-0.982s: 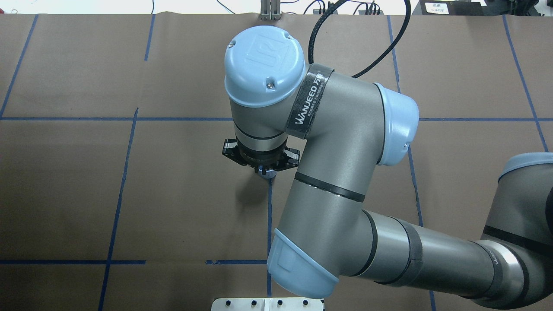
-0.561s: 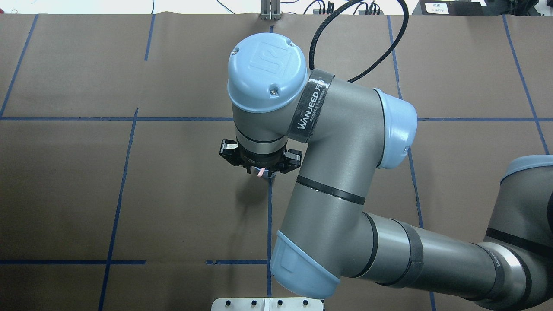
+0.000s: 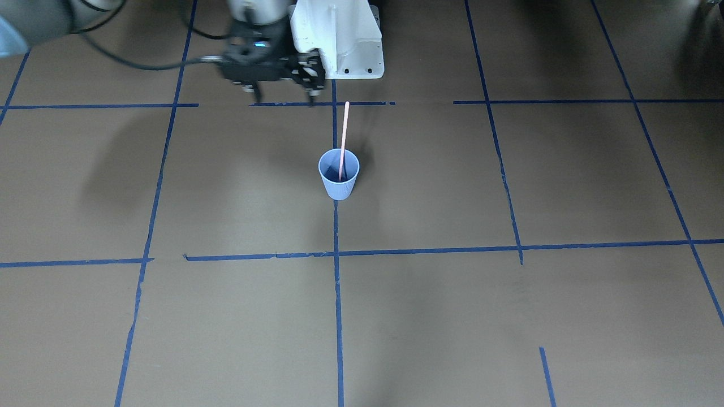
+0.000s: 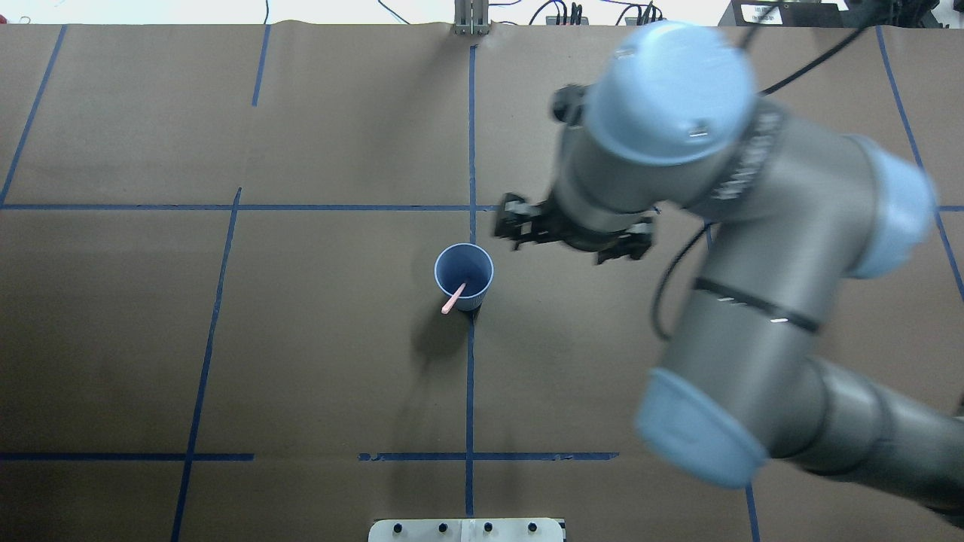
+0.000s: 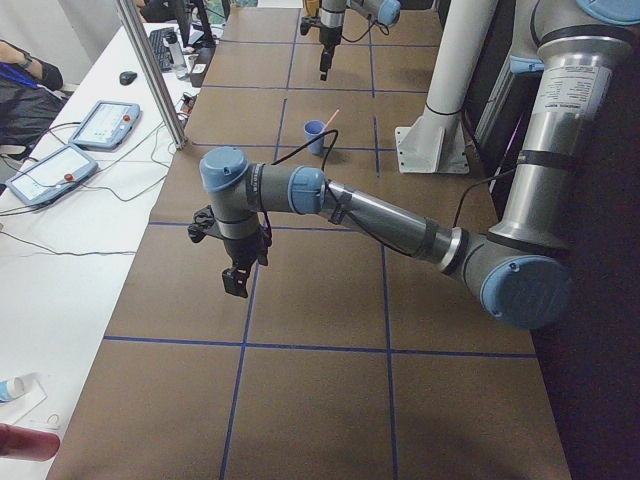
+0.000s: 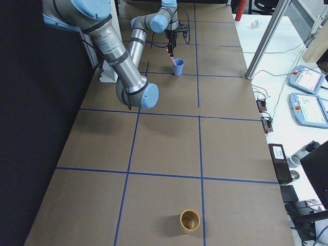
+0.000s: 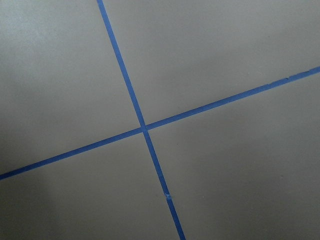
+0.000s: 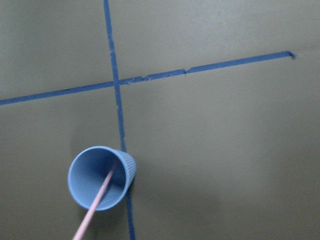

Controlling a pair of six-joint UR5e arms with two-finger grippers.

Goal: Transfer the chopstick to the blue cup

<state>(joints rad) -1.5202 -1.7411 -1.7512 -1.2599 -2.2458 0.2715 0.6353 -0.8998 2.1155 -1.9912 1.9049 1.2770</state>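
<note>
Brown paper tabletop [image 4: 301, 361], chopstick [image 3: 343, 141] aslant in blue cup [image 3: 339, 191], right jaws seemingly agape and empty nearby, left jaws indiscernible.

Surface: brown paper-covered tabletop [image 4: 113, 339], crossed by dark blue tape lines [image 4: 469, 376]
Side: white desk [image 5: 70, 290] alongside, silver metal post [image 5: 150, 75] at its edge

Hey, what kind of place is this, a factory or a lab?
Probably a robotics lab bench rather than a factory line: the table is covered in brown paper gridded with blue tape, the left arm and right arm stand at it, and teach pendants lie on a side bench.
</note>
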